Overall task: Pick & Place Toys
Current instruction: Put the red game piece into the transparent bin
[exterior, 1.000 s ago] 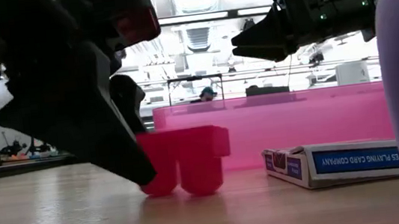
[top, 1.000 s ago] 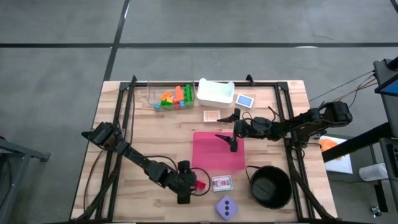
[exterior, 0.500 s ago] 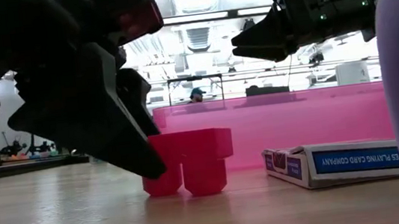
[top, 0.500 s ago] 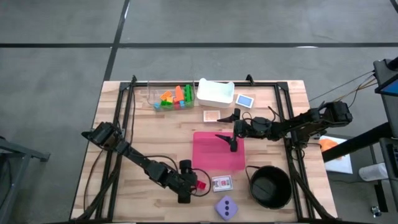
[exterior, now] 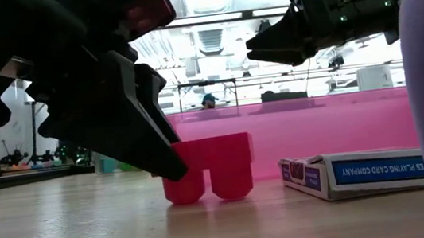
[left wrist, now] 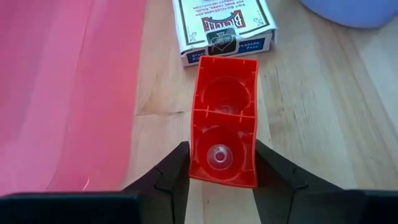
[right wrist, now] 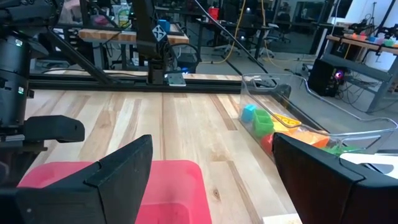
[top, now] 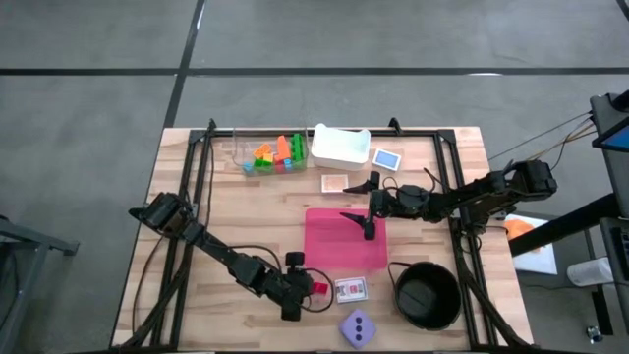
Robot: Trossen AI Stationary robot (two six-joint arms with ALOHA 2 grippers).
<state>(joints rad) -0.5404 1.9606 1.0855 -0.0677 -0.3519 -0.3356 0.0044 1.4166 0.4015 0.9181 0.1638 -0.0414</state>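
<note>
Closed in over the last second: left gripper [left wrist: 221, 163] fingers now clamped on the red brick [left wrist: 224, 127], standing on the counter [left wrist: 311, 112] between pink mat [left wrist: 62, 93] and card box [left wrist: 222, 28]. Grasp likely made; lift next. Right gripper [top: 363, 206] fingers apart, hovering above the mat.

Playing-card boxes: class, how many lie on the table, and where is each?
3. A blue box beside the white tray; a tan one just above the pink mat; a red one below the mat, by the red brick. Others may be hidden.
</note>
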